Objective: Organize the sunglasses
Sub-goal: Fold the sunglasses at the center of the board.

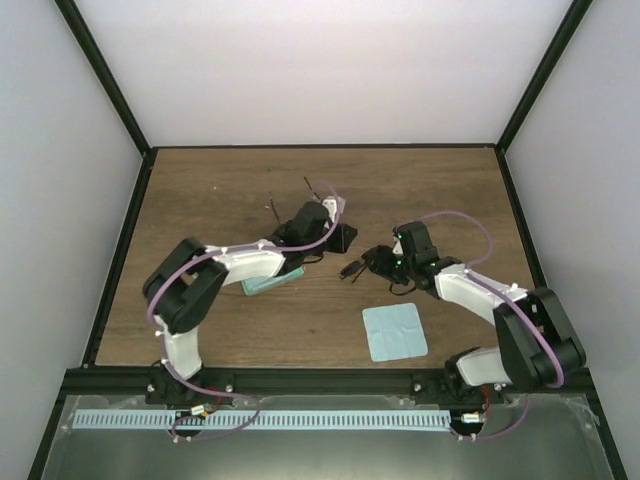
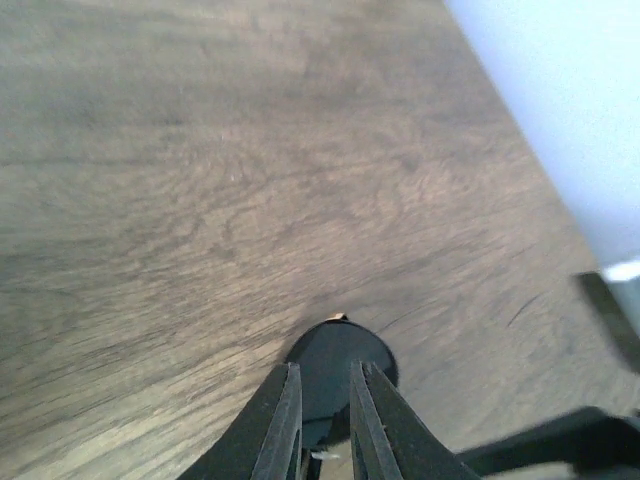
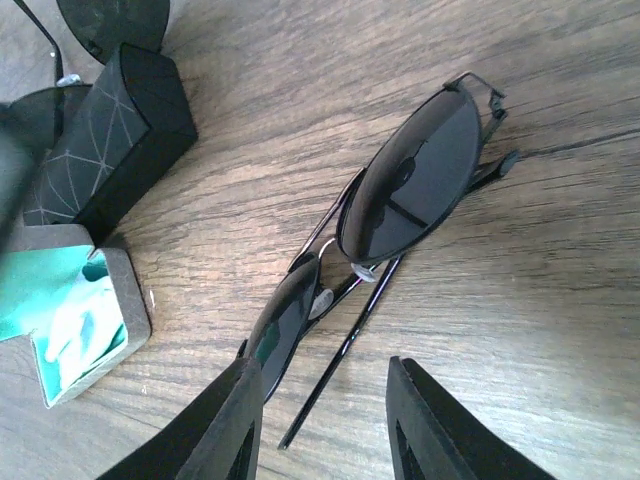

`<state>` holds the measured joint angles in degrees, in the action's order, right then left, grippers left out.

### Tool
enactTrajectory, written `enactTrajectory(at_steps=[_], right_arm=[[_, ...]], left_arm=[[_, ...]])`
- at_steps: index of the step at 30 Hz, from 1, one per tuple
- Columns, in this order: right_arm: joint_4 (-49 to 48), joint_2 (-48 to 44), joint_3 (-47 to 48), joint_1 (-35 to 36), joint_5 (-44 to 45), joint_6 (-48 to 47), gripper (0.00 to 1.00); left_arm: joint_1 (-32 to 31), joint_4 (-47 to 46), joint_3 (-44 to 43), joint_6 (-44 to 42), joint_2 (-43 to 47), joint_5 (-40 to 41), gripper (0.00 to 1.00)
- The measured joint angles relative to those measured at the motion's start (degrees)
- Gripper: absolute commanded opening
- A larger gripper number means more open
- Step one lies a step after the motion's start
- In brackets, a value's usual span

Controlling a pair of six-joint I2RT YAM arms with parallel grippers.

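One pair of sunglasses (image 3: pixel 410 185) lies folded on the wooden table (image 1: pixel 220 200), its round dark lenses tilted up. My right gripper (image 3: pixel 325 385) is open just above its near end, one finger on each side, touching nothing; from above it sits mid-table (image 1: pixel 378 262) by that pair (image 1: pixel 352 268). A second pair (image 3: pixel 110 20) stands behind the black case (image 3: pixel 110 140), thin arms pointing up (image 1: pixel 270 205). My left gripper (image 2: pixel 324 368) is over one of its lenses (image 2: pixel 335 345), jaws a narrow gap apart with the lens showing between them. I see no clear pinch.
A grey case (image 3: pixel 70 320) with a teal inside lies open beside the black case, under my left forearm (image 1: pixel 268 283). A light blue cloth (image 1: pixel 393 332) lies flat near the front edge. Black frame rails and pale walls border the table.
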<state>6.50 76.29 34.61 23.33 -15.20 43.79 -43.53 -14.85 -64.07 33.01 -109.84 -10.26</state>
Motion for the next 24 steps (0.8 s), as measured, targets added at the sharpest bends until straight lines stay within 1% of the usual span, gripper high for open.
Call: enactTrajectory(at_steps=[4, 9, 14, 19, 21, 24], right_arm=[[-3.0, 4.0, 0.1, 0.0, -1.7, 0.9, 0.35], [-3.6, 9.1, 2.5, 0.0, -2.8, 1.1, 0.36], [-5.4, 13.5, 6.4, 0.0, -3.3, 1.2, 0.36], [-5.7, 14.6, 6.6, 0.0, -3.7, 1.9, 0.34], [-5.7, 15.2, 7.0, 0.0, -3.7, 2.0, 0.29], [-5.5, 15.1, 7.0, 0.0, -3.7, 2.3, 0.24]], left_arm=[[-0.2, -3.2, 6.8, 0.3, 8.5, 2.5, 0.16], [-1.2, -7.5, 16.5, 1.6, 16.7, 5.2, 0.16], [-4.1, -7.6, 26.8, 2.4, 24.6, 8.6, 0.16], [-5.2, -6.4, 29.5, 2.4, 30.6, 11.1, 0.16], [-5.2, -6.5, 29.7, 2.4, 31.9, 11.9, 0.16], [-5.2, -6.5, 30.3, 2.4, 32.5, 12.8, 0.16]])
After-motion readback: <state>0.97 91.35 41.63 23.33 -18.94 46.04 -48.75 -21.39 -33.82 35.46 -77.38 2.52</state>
